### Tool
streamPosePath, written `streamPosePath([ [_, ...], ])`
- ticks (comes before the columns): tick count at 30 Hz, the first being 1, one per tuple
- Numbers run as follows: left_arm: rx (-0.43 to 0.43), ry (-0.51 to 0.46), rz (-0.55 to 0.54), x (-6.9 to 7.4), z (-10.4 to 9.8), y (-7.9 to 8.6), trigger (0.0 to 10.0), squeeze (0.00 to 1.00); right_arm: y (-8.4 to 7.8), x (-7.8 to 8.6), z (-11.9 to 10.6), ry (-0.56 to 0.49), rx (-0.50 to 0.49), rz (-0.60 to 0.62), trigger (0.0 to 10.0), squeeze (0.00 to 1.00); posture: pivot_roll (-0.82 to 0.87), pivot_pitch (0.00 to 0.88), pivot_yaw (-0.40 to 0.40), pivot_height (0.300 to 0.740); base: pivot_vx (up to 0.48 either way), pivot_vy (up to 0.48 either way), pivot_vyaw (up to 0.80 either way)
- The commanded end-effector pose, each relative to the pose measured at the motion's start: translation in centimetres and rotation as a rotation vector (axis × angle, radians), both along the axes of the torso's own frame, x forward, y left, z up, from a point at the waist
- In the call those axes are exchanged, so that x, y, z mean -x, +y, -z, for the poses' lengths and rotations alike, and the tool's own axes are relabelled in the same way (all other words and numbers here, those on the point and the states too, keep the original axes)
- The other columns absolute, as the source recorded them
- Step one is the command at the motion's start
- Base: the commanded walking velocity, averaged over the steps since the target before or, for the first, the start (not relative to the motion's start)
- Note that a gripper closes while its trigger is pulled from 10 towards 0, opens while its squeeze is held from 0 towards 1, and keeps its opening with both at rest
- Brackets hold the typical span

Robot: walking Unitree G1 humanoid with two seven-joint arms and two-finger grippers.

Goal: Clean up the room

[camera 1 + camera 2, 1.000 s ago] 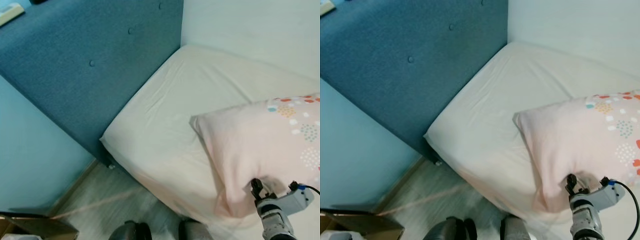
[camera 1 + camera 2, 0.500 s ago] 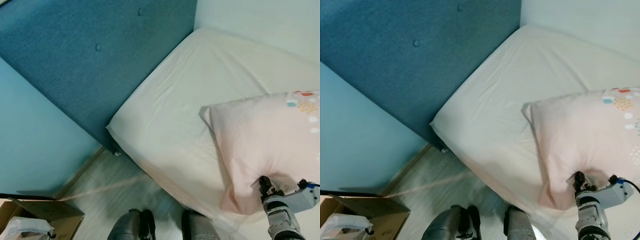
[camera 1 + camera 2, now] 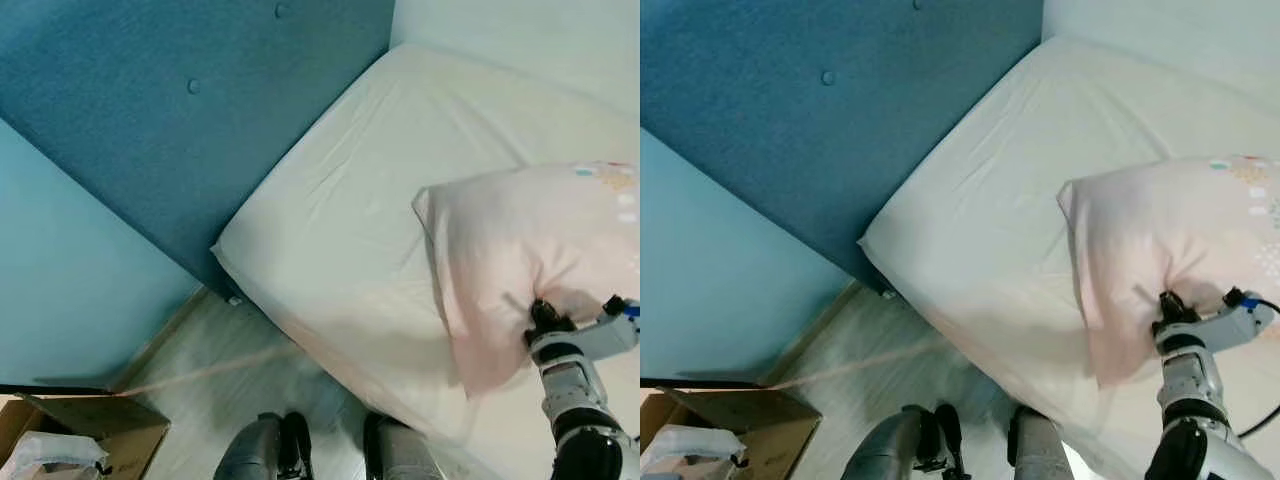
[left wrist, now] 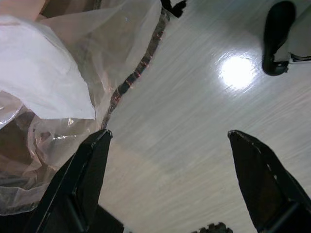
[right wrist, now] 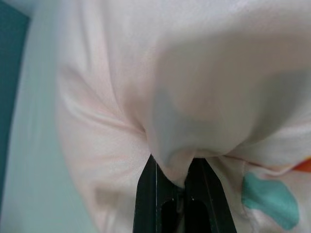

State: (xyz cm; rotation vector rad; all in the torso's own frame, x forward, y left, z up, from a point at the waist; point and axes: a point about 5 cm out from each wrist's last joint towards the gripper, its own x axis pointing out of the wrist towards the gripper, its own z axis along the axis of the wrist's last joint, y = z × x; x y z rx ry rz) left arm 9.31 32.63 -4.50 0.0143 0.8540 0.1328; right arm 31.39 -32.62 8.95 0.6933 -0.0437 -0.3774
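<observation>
A pale pink pillow point(image 3: 520, 250) with coloured dots lies on the right part of a bed with a cream sheet point(image 3: 380, 190). My right gripper point(image 3: 543, 316) is shut on the pillow's near edge, and the fabric bunches up around the pinch. In the right wrist view the two black fingers point(image 5: 155, 204) close on a fold of the pillow point(image 5: 184, 97). My left gripper point(image 4: 167, 182) hangs open above the wooden floor point(image 4: 194, 107), next to a clear plastic bag point(image 4: 53, 87).
A blue padded headboard point(image 3: 170, 120) stands along the left of the bed, against a light blue wall point(image 3: 60, 290). A cardboard box point(image 3: 60, 445) with plastic in it sits on the floor at the lower left. My feet point(image 3: 330, 450) stand by the bed's near corner.
My right gripper has lifted the pillow's near edge up and away from me, and its corner now hangs off the sheet. The view has shifted slightly.
</observation>
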Motion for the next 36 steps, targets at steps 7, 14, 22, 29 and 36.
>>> streamPosePath([
  [7,0.032,0.033,-0.076,-1.3,1.5,-1.3,10.0,0.0,3.3,-2.9,-2.0,-0.033,0.079,-0.131,0.0,0.0,0.17,0.301,0.041,0.686,0.0,0.0,0.0],
  [14,0.068,-0.113,-0.14,-7.4,0.2,-2.2,10.0,0.0,9.1,-4.5,-1.3,0.002,0.128,-0.343,0.0,0.0,0.09,0.163,0.001,0.691,0.0,0.0,0.0],
  [22,0.113,-0.331,-0.141,-16.0,-4.0,-4.2,10.0,0.0,14.1,-3.5,1.7,0.027,0.1,-0.553,0.0,0.0,0.02,0.029,-0.019,0.721,0.0,0.0,0.0],
  [29,0.13,-0.292,-0.143,-17.0,-3.5,-6.3,10.0,0.0,13.4,-4.3,-0.3,-0.039,0.12,-0.557,0.0,0.0,-0.02,0.0,-0.009,0.74,0.0,0.0,0.0],
  [36,0.136,-0.21,-0.185,-15.2,-1.8,-6.6,10.0,0.0,12.7,-5.6,-3.3,-0.136,0.164,-0.592,0.0,0.0,-0.03,0.0,-0.019,0.74,0.0,0.0,0.0],
])
